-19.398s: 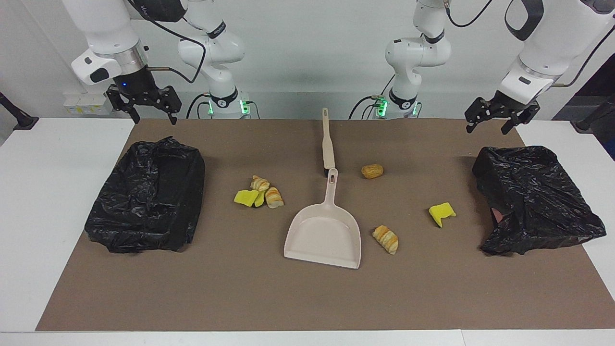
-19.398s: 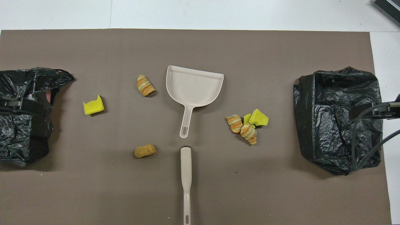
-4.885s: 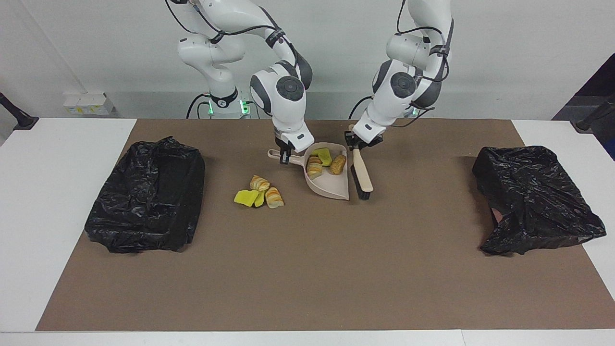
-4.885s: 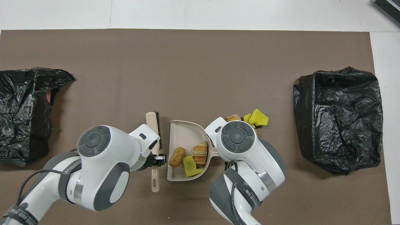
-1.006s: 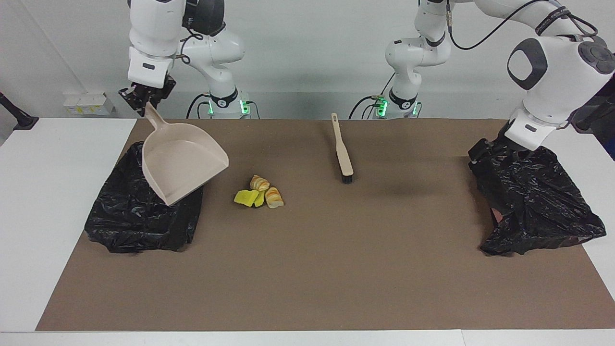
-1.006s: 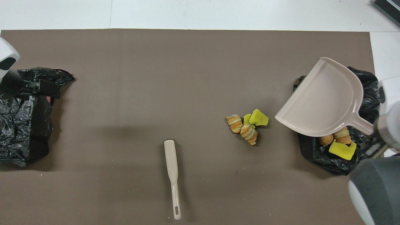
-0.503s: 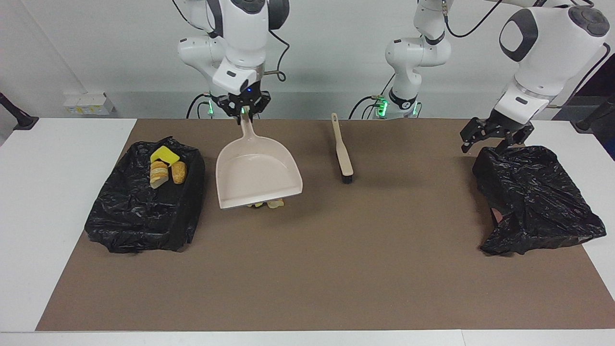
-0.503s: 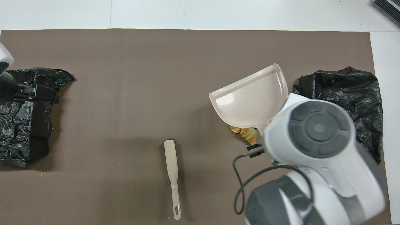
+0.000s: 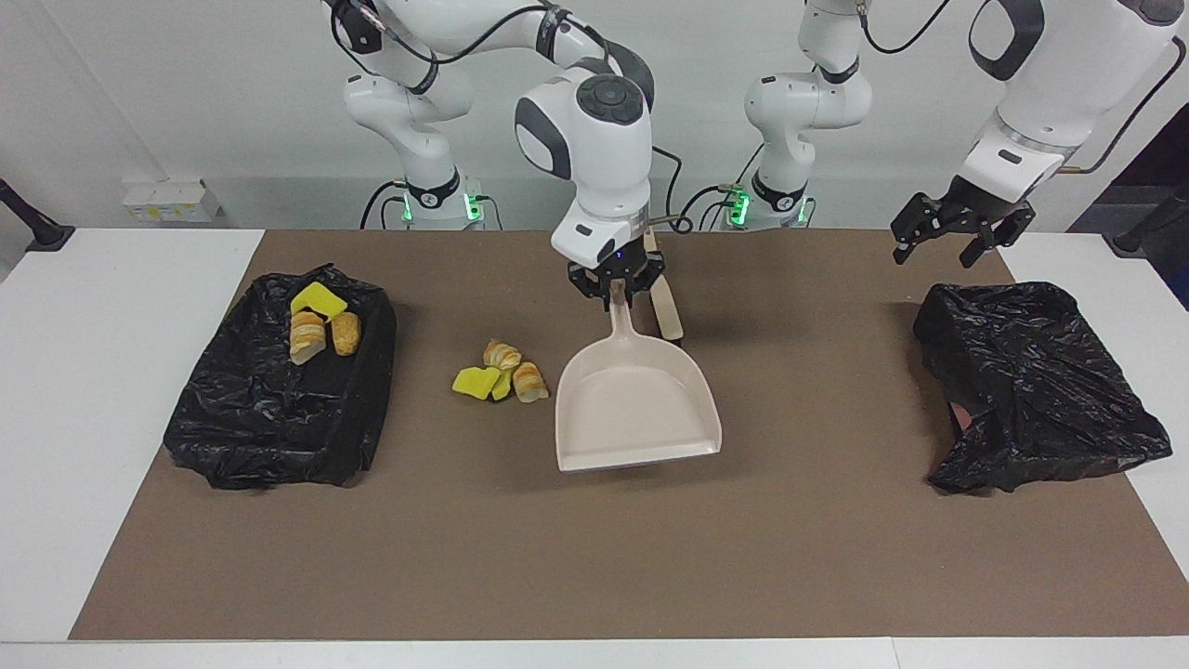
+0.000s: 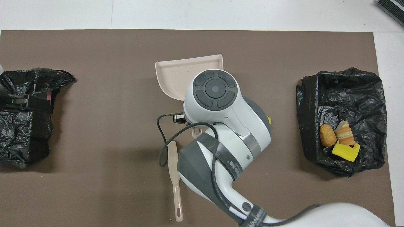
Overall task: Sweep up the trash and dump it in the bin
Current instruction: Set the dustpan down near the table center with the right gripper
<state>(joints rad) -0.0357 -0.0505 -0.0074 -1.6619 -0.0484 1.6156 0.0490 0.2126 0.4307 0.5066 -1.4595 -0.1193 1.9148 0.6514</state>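
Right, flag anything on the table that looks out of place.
A cluster of yellow sponge chunks and striped croissant pieces lies unswept on the brown mat, beside the empty beige plastic dustpan. The black-lined bin holds only three pieces.

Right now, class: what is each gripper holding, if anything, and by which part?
The right gripper is shut on the dustpan, gripping the end of its handle. The left gripper is open and empty, above the bin at its end of the table.

No legible text, label, brand, number or sign anywhere except the brand lettering on the right arm's dark bands.
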